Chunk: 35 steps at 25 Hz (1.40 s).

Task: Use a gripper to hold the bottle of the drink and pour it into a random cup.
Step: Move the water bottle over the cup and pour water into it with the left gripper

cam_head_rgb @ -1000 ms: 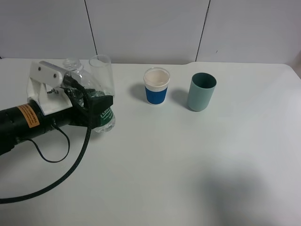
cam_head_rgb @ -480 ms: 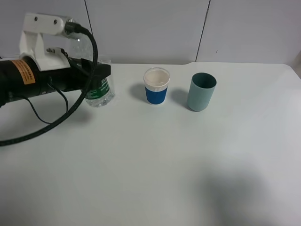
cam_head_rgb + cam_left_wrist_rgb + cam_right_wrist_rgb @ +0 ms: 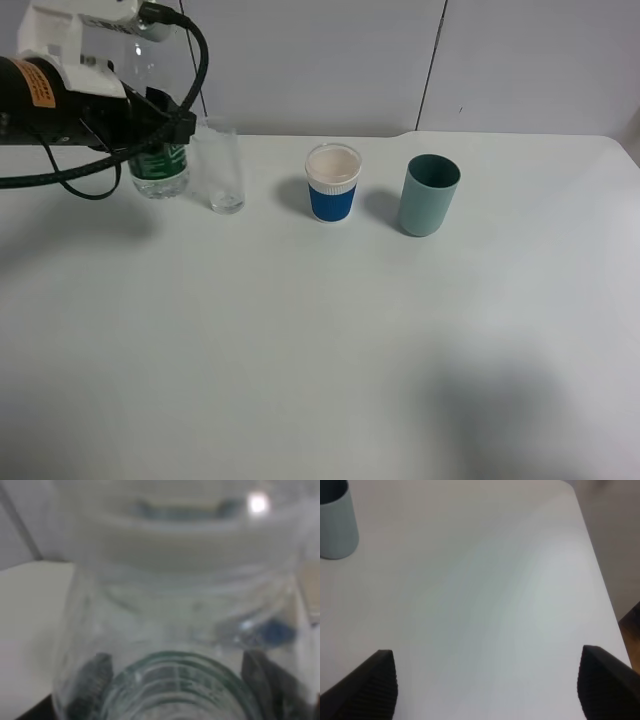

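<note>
Green-labelled bottle of the drink [image 3: 158, 170] pinched upright

It sits between the left gripper's [image 3: 160, 122] black fingers [image 3: 96, 679], which clamp its body (the wrist view shows little but blurred plastic). It is toward ten o'clock on the table [image 3: 320, 340]. The clear cup [image 3: 221, 172] stands just beside it at its three o'clock. The right gripper [image 3: 487, 685] has its jaws spread above the table.
</note>
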Each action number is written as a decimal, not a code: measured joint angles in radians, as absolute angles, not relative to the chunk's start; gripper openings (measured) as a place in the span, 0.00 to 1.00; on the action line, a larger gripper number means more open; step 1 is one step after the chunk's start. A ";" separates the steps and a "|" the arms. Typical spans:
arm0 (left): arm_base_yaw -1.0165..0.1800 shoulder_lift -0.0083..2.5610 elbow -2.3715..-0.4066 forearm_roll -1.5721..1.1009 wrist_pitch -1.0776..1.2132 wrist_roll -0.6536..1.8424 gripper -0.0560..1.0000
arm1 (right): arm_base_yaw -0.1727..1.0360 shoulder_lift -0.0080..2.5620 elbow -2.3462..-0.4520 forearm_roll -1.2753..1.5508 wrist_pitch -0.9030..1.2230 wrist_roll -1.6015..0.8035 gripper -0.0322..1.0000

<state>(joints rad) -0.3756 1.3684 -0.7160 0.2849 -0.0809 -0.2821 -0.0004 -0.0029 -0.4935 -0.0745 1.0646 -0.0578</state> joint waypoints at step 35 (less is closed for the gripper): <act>-0.299 1.425 -0.744 -1.016 -0.389 1.355 0.57 | 0.000 -0.003 -0.494 -0.075 1.065 -0.058 0.75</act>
